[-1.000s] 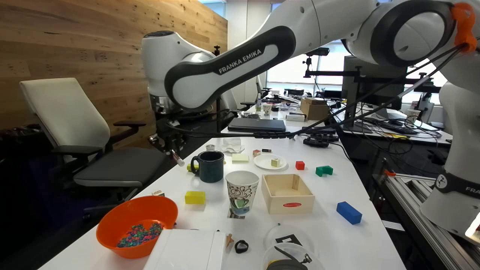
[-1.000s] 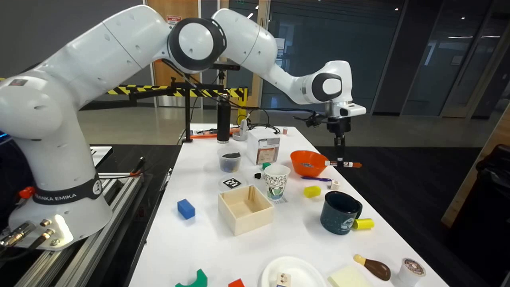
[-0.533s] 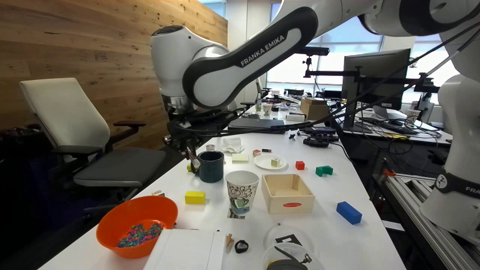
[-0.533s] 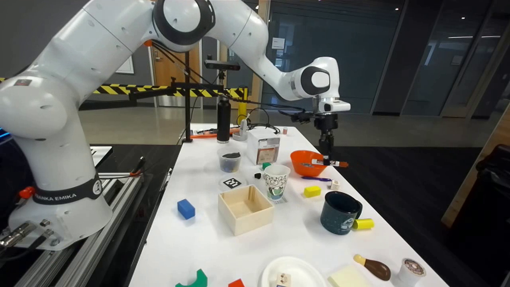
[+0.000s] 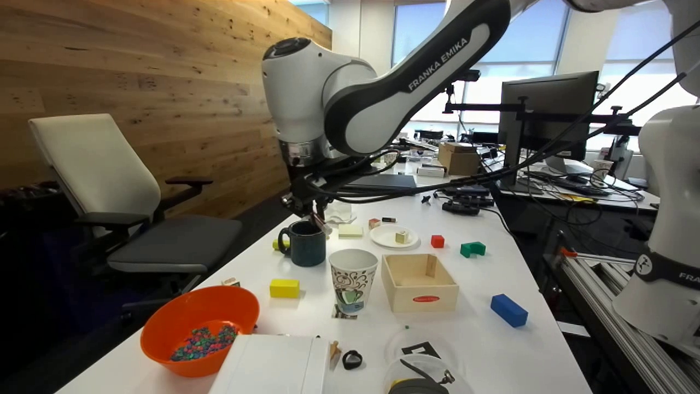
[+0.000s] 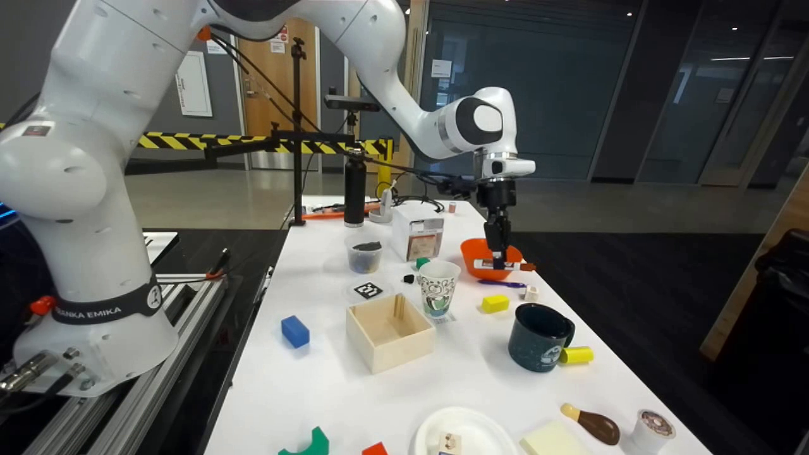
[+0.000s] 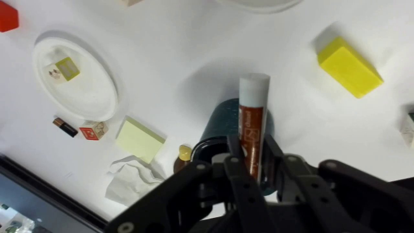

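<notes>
Plainly, in the wrist view, gripping a marker (image 7: 252, 126) in the gripper (image 7: 251, 145), closed tight around its brown label and leaving its white end free. Overlapping a dark mug (image 7: 223, 121) below, well left of a yellow block (image 7: 351, 69). Flanked on the left by a pad of sticky notes (image 7: 139, 139), a crumpled napkin (image 7: 131, 186), a battery (image 7: 65, 127) and a plate (image 7: 93, 94) bearing a toy block (image 7: 67, 69). In an exterior view, showing the marker slanted across the mug's rim. Looking nearer the camera, onto a paper cup (image 5: 354, 273) just beside a wooden box (image 5: 404, 303), and onto an orange bowl (image 5: 202, 303) holding coloured bits (image 5: 205, 342). In an exterior view too, holding the marker nearly level above the table (image 6: 468, 379), in line with the bowl, apart from the mug and well away from a blue block (image 6: 295, 332).
</notes>
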